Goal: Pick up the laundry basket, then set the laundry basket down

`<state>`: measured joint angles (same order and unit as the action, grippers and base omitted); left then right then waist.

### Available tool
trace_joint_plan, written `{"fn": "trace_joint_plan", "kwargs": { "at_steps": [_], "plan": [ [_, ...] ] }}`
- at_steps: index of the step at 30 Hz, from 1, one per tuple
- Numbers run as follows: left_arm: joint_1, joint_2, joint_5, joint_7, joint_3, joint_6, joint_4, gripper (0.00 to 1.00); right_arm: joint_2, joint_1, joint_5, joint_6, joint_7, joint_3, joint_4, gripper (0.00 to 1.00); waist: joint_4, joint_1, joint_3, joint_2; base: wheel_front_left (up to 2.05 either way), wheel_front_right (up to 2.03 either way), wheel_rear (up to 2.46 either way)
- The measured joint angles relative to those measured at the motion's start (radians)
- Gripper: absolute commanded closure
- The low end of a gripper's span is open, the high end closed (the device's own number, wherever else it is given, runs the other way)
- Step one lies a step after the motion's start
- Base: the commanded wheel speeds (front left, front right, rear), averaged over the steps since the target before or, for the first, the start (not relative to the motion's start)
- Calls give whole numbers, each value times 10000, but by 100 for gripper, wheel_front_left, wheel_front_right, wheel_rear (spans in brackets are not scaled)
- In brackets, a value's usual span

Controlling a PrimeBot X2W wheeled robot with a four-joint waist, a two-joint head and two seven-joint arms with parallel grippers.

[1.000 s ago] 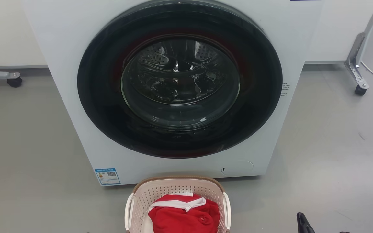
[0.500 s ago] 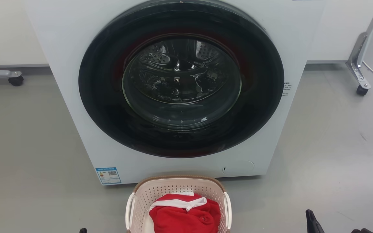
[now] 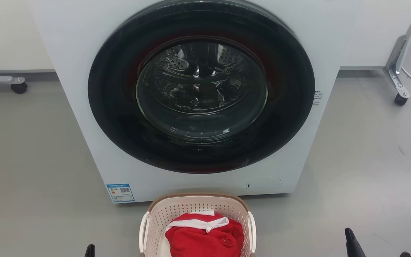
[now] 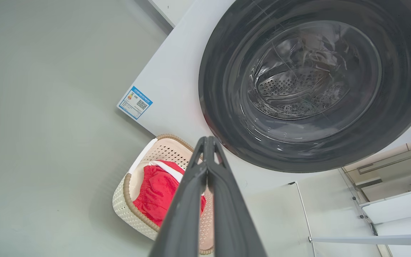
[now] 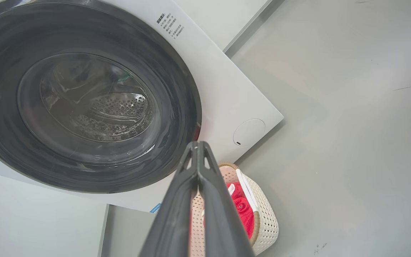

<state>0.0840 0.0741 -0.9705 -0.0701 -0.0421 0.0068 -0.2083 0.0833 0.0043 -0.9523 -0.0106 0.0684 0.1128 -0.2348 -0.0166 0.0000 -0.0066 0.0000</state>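
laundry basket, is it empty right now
No, a red garment with white trim lies inside the laundry basket, which stands in front of the washer.

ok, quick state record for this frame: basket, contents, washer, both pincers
laundry basket: upright on the floor, directly in front of the washer
contents: red garment with white trim
washer door: closed
left pincer: shut, holding nothing, off the basket's left side, not touching it
right pincer: shut, holding nothing, off the basket's right side, not touching it
task state: basket not yet picked up
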Motion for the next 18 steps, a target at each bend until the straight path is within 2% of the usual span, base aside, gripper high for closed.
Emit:
{"fn": "trace_joint_plan", "kwargs": {
  "at_steps": [18],
  "plan": [
    [-518, -109, -2109, 614, 418, -431, -284, 100, -127, -360, -2113, 428, -598, -813, -238, 100, 56, 0, 27, 0, 0, 0, 0]
  ]
}}
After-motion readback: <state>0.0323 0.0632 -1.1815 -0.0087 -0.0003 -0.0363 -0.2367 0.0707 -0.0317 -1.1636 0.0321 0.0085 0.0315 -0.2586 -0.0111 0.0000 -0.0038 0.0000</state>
